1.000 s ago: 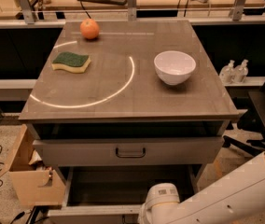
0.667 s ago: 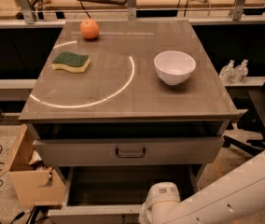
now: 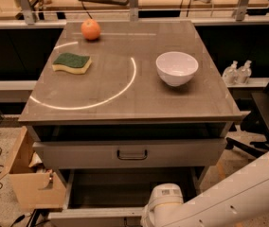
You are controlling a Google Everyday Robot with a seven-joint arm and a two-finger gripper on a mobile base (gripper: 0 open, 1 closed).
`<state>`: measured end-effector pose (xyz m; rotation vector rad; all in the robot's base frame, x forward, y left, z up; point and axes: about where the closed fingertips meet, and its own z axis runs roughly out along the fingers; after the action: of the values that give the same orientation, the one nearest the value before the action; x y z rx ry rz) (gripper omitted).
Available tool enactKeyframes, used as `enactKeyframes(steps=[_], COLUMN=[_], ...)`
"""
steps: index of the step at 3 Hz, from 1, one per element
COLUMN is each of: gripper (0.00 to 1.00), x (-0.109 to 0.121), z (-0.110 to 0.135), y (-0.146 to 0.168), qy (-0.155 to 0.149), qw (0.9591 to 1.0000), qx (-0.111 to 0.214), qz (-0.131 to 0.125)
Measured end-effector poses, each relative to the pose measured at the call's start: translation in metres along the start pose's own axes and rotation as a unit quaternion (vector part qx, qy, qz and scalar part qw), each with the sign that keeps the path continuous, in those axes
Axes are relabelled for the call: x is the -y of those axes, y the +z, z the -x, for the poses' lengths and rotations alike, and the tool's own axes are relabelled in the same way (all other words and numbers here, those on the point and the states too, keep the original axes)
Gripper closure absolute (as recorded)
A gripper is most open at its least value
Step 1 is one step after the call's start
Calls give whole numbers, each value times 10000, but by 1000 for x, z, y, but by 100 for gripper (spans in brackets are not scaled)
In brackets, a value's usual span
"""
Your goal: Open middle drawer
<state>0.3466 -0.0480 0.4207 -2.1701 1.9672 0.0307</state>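
Observation:
The cabinet's upper drawer [image 3: 87, 155], with a taller grey front and a dark loop handle [image 3: 132, 153], stands slightly out. Below it the middle drawer [image 3: 96, 216] is pulled well out, and its dark inside [image 3: 120, 190] shows. Only the top rim of its front is in view; the top of its handle just shows at the picture's edge. My white arm [image 3: 238, 197] comes in from the lower right. Its wrist [image 3: 165, 200] sits over the middle drawer's front rim. The gripper itself is below the bottom edge, out of view.
On the cabinet top [image 3: 125, 89] are an orange [image 3: 91, 30], a green-and-yellow sponge [image 3: 72, 63] and a white bowl [image 3: 176, 68]. A cardboard box [image 3: 30, 183] stands on the floor at the left. A dark chair base [image 3: 267, 122] and two bottles [image 3: 236, 72] are at the right.

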Motion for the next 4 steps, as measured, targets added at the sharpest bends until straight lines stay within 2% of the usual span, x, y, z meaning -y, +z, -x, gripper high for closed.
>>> enactKeyframes(steps=[4], gripper=[100], x=[2], z=[-2], y=[-5], qy=[-29], qw=[10000], qx=[-41], qz=[9])
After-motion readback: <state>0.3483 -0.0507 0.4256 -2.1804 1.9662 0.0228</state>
